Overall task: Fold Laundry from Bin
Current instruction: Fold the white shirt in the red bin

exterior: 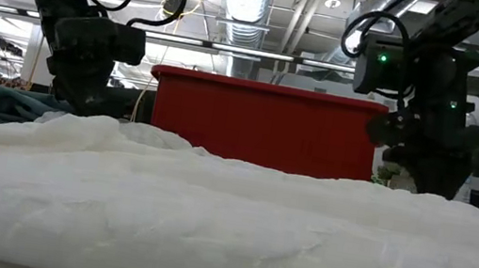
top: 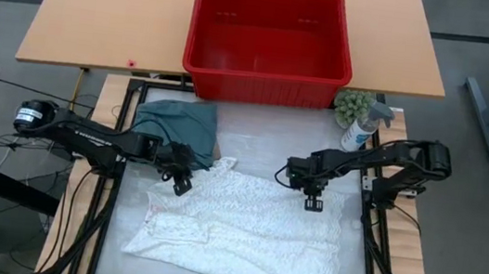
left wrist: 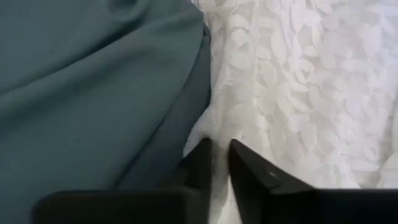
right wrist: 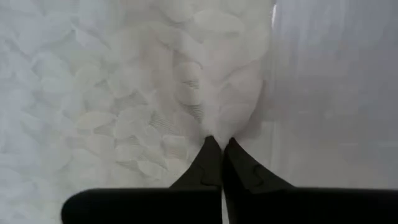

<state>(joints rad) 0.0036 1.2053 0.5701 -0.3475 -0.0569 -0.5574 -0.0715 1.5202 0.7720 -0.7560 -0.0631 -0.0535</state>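
The white lace garment (top: 242,230) lies spread flat on the work table, in front of the red bin (top: 203,29), whose inside shows no cloth. The dark teal-green garment (top: 176,124) lies bunched at the far left, touching the white one's edge. My left gripper (top: 181,183) is shut on the white garment's far left edge, beside the teal cloth (left wrist: 93,93). My right gripper (top: 313,203) is shut on its far right edge. A bit of beige-khaki cloth is in view at the teal garment's right edge. My left gripper pinches the white garment's edge (left wrist: 217,134) between its two fingers, right beside the teal garment, coming from above and slanting down. The cloth around it lies on the table. My right gripper pinches a small gathered fold at the white garment's far right edge (right wrist: 225,127) between its two fingertips, from above. The cloth puckers toward the fingers, and the rest lies flat on the table.
A spray bottle (top: 362,128) and a small green plant (top: 353,104) stand at the far right of the work table, next to the bin. The bin stands on a wooden table (top: 101,7) behind. Black frame rails (top: 372,237) run along both sides.
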